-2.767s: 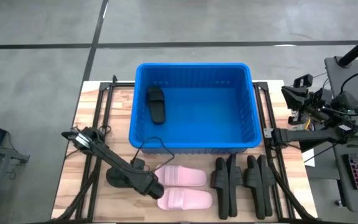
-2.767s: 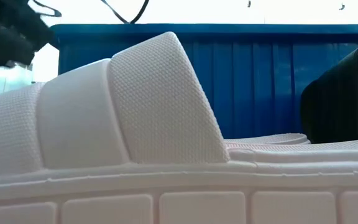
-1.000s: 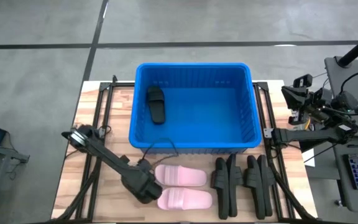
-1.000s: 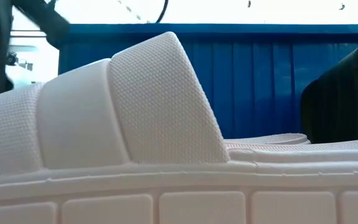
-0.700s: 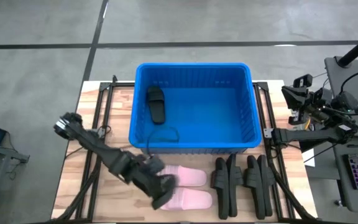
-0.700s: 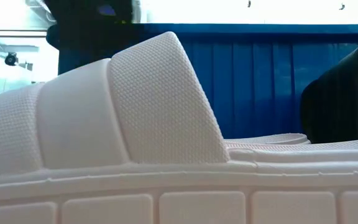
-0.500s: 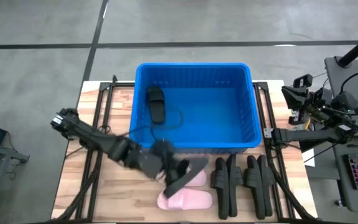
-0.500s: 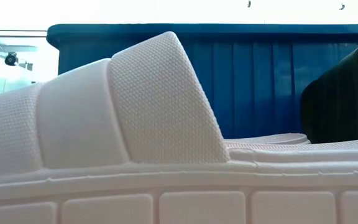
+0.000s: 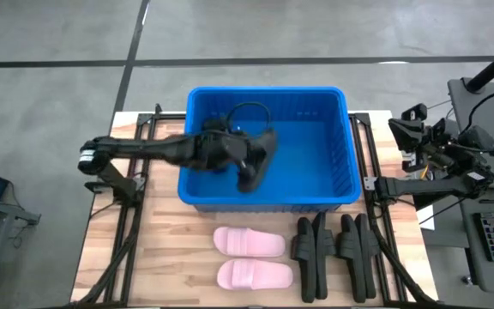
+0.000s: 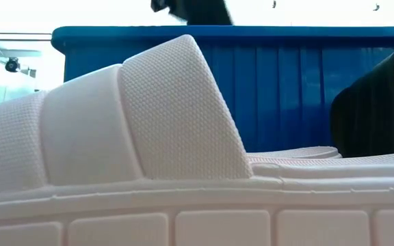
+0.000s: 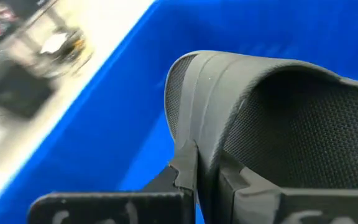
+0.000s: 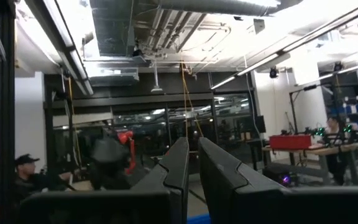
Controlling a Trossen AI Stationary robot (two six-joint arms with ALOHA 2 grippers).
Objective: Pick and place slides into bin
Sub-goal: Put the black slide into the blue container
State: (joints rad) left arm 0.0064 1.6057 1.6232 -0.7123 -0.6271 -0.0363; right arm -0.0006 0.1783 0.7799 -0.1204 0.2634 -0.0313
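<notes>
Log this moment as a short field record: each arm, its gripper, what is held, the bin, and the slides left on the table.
left arm: reaches over the bin
left gripper: shut on a black slide, held above the bin floor
right arm: parked off the table's right edge
right gripper: fingers nearly together, holding nothing
on table: pink pair, two black pairs
earlier slide in bin: hidden by the arm
</notes>
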